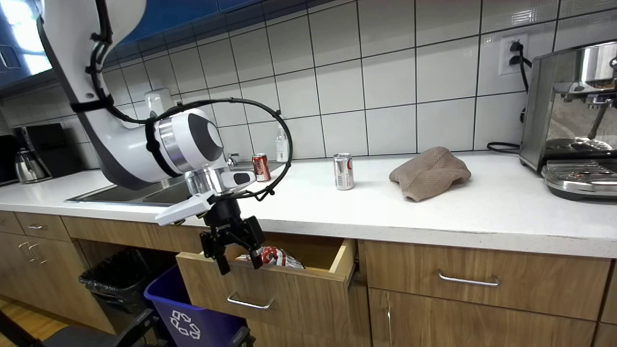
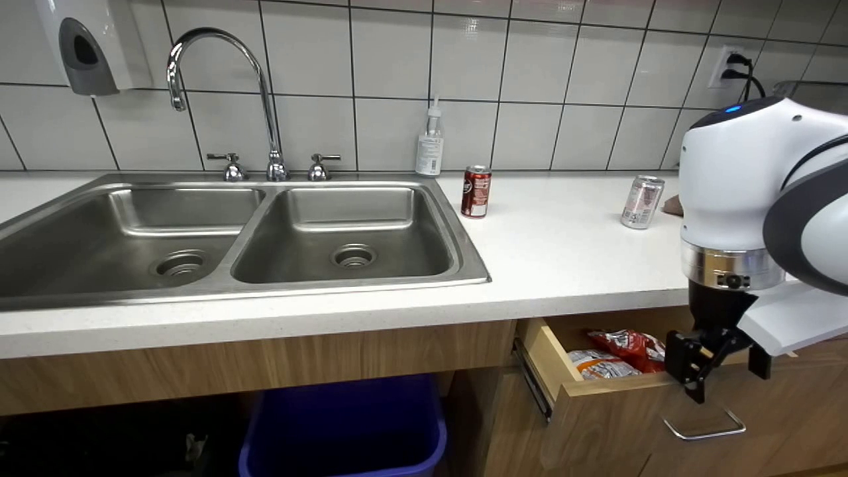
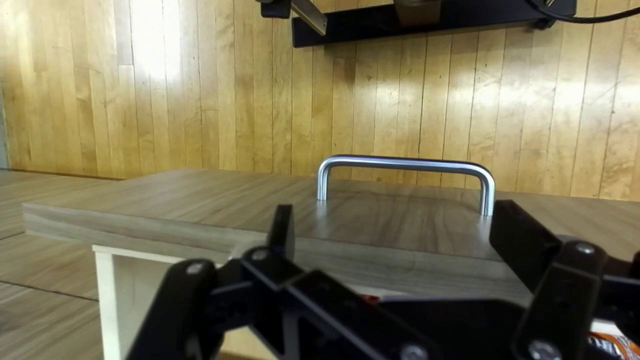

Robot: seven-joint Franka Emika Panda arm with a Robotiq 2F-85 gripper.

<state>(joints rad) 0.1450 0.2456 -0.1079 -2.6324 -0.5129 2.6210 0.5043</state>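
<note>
Gripper: in an exterior view, the gripper (image 1: 239,262) hangs at the front rim of the pulled-out drawer (image 1: 308,299), fingers apart; whether they touch it, I cannot tell.
Handle: the metal handle (image 1: 250,304) lies at 6 o'clock from the gripper.
Packets: red packet (image 1: 279,258) in the drawer at 3 o'clock, partly behind a finger.
Bins: blue bin (image 1: 217,320) at 8 o'clock, black-lined bin (image 1: 115,288) at 9.
Countertop: white countertop (image 1: 482,202) with red can (image 1: 261,167) at 12, silver can (image 1: 343,172), brown cloth (image 1: 429,174) and coffee machine (image 1: 552,111) at 2.
In the way: in an exterior view, the white arm (image 2: 735,172) at 12 o'clock hides most of the brown cloth.
Sink: double sink (image 2: 361,285) at 10 o'clock, soap bottle (image 2: 430,149) at its back rim.
Wall: white tiles (image 2: 391,53).
Floor: in the wrist view, wooden floor (image 3: 200,100) and black bar (image 3: 360,27) at 12 o'clock, beyond the handle.
</note>
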